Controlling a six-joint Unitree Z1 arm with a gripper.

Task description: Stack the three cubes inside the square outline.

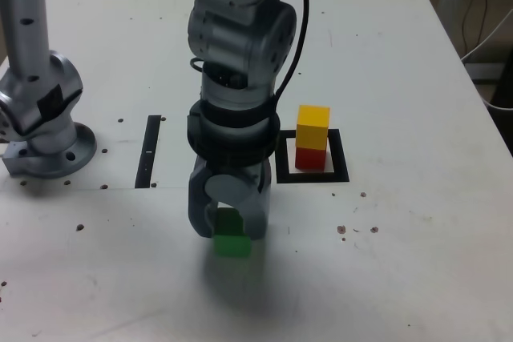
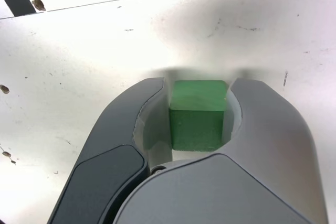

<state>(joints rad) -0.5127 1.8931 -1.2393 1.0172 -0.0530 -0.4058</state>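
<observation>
The green cube (image 1: 232, 244) rests on the white table, in front of the square outline and toward the exterior view's left. My gripper (image 1: 231, 231) comes straight down over it and is shut on it; the wrist view shows the green cube (image 2: 198, 121) held snugly between both dark fingers (image 2: 131, 124) of the gripper (image 2: 198, 85). The yellow cube (image 1: 313, 126) sits on the red cube (image 1: 310, 158), both upright inside the black square outline (image 1: 340, 162). The outline's left side shows just right of the arm.
A thin black strip (image 1: 150, 150) lies on the exterior view's left of my arm. A second grey arm base (image 1: 44, 118) stands at the far left. Small dark specks dot the table (image 1: 417, 262).
</observation>
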